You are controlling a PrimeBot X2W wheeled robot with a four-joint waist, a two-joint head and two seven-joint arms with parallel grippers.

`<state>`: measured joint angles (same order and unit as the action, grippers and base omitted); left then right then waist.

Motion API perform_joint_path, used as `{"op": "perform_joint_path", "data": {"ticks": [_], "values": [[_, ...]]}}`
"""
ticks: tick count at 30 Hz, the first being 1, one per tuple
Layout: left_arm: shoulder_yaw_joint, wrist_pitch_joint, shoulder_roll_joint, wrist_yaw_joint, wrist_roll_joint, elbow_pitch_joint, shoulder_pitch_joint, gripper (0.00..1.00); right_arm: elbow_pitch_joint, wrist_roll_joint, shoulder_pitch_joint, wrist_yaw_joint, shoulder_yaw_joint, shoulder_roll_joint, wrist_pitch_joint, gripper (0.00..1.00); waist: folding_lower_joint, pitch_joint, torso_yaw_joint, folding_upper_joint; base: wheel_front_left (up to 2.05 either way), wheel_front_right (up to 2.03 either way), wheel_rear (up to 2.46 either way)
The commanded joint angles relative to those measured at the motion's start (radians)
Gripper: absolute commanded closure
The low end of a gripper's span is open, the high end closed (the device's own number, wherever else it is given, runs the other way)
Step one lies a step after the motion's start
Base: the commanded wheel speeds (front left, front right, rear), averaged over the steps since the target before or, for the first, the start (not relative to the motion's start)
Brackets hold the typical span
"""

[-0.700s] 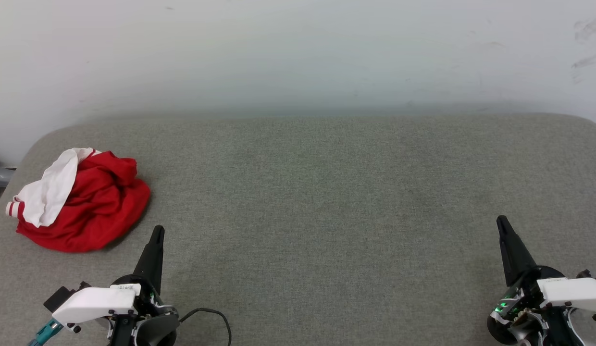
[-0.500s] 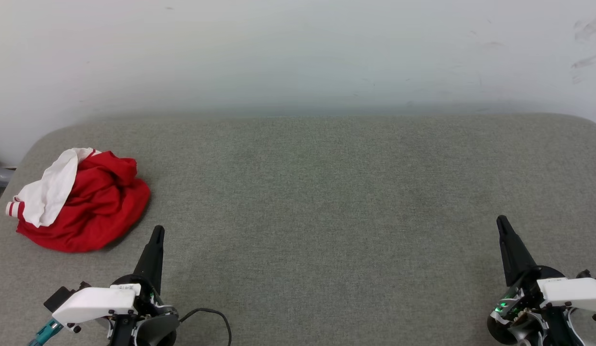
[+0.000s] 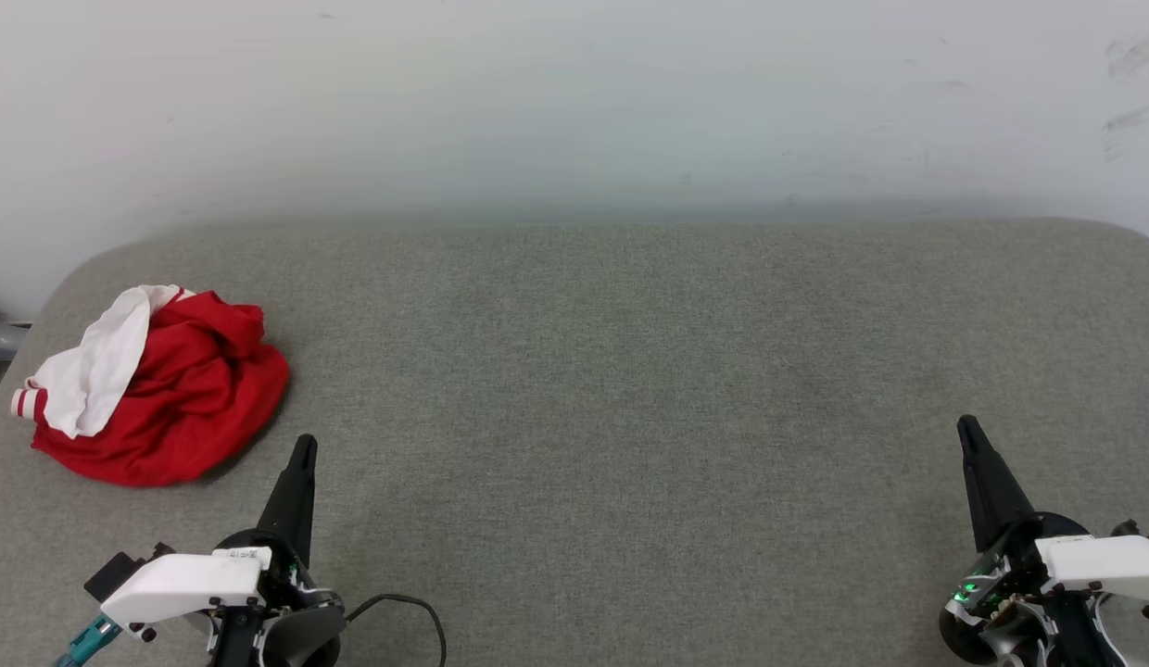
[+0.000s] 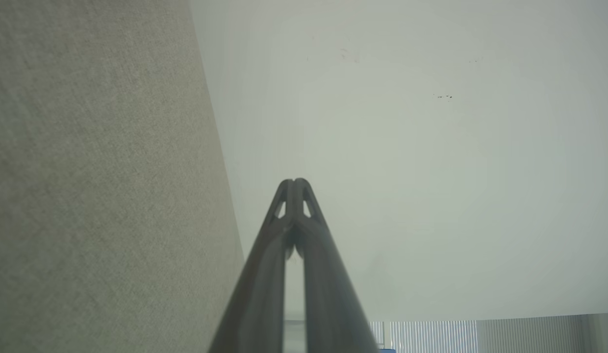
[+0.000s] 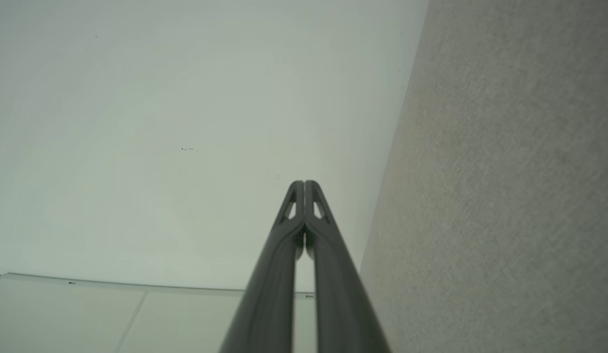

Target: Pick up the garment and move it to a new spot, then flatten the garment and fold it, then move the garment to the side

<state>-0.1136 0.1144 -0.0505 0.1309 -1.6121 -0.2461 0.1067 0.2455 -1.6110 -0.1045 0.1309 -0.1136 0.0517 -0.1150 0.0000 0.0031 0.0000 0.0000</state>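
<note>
Head view: garment [image 3: 171, 394] lies crumpled; folds hide its outline.

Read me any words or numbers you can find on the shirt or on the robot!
Nothing here can be read.
white sticker behind the left tool: tiny dark marks, too small to read.
garment: crumpled red and white cloth, no print showing.

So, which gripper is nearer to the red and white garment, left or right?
Left. The left gripper, shut, sits close to the garment, off its lower right edge, not touching. The right gripper, shut, is far across the grey surface, at lower right.
</note>
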Motion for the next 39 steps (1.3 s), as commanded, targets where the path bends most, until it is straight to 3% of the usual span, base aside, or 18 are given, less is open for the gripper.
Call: {"op": "perform_joint_path", "data": {"ticks": [1, 5, 6, 19, 27, 39], "values": [[-0.002, 0.001, 0.001, 0.002, 0.001, 0.003, 0.007, 1.00, 0.000, 0.001, -0.014, 0.000, 0.001, -0.004, 0.002, 1.00, 0.0000, 0.000, 0.000, 0.0000, 0.00, 0.00, 0.00], [0.001, -0.001, 0.000, 0.000, 0.000, -0.003, -0.001, 1.00, 0.003, 0.001, 0.002, 0.000, 0.000, 0.000, 0.001, 1.00, 0.0000, 0.000, 0.000, 0.0000, 0.00, 0.00, 0.00], [0.002, -0.001, 0.001, 0.000, 0.000, -0.010, -0.005, 0.00, 0.009, 0.001, 0.007, 0.000, 0.000, 0.000, 0.001, 0.00, 0.0000, 0.000, 0.000, 0.0000, 0.00, 0.00, 0.00], [0.009, -0.056, 0.002, 0.000, 0.064, -0.007, -0.025, 0.00, 0.001, 0.117, 0.042, 0.000, -0.006, 0.000, 0.056, 0.00, 0.0000, 0.001, 0.000, 0.0000, 0.00, 0.00, 0.00], [0.005, -0.093, 0.002, -0.031, 0.228, 0.037, -0.019, 0.00, -0.057, 0.288, 0.052, 0.000, -0.010, -0.001, 0.093, 0.00, 0.0000, 0.002, 0.000, 0.0000, 0.00, 0.00, 0.00], [0.067, -0.149, 0.001, -0.124, 0.566, 0.106, -0.028, 0.00, -0.159, 0.644, 0.073, 0.000, 0.025, -0.001, 0.150, 0.00, 0.0000, 0.004, 0.001, 0.0000, 0.00, 0.00, 0.00]]}}
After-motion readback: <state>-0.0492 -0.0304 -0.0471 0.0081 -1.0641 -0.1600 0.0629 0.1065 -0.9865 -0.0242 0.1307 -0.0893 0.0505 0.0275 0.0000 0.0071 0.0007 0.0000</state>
